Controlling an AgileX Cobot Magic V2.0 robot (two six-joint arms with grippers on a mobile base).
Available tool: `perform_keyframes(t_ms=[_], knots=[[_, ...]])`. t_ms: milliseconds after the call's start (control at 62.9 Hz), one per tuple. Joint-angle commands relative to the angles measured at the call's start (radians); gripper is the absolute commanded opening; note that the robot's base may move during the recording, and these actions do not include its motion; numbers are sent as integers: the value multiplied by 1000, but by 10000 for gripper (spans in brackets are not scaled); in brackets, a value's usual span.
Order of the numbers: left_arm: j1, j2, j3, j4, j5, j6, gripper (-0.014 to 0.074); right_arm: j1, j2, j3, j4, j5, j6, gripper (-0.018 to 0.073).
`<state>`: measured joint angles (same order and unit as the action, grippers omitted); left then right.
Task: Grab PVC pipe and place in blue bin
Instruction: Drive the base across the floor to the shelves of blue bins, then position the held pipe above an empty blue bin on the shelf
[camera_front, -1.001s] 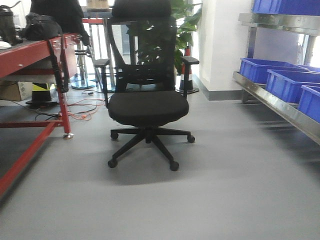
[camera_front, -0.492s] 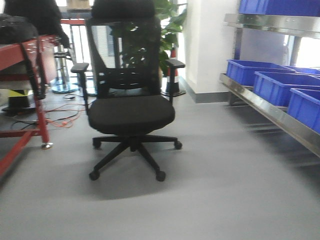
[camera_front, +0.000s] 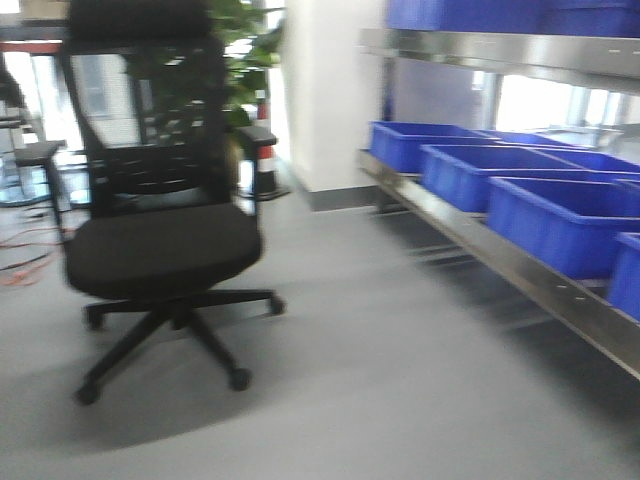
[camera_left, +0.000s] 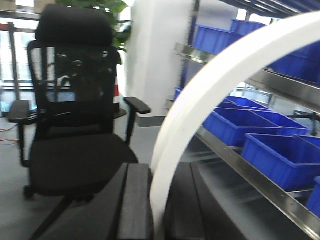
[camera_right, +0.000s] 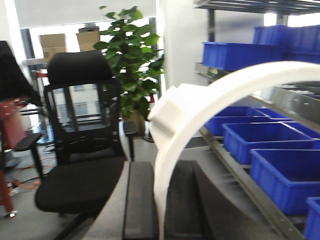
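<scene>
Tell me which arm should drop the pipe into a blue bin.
Right, probably. The left gripper and right gripper each clamp white pipe, but the blue bins line the shelf on the robot's right, nearer that arm.

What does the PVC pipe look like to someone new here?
In the right wrist view, before the steel shelf of blue bins, the PVC pipe rises from between the right tool's black fingers. Unlike the boxy bins behind, it is a smooth white arc with a blocky squared end.
</scene>
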<state>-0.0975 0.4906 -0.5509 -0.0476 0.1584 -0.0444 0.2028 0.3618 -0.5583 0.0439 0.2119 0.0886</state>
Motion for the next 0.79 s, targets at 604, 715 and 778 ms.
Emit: perform_keyframes(t_ms=[604, 715, 778], knots=[[5, -5, -3, -7, -26, -1, -111, 1, -6, 1, -6, -26, -5, -168], [5, -5, -3, -7, -26, -1, -111, 1, -6, 1, -6, -26, -5, -168], [5, -5, -3, -7, -26, -1, -111, 1, -6, 1, -6, -26, -5, -168]])
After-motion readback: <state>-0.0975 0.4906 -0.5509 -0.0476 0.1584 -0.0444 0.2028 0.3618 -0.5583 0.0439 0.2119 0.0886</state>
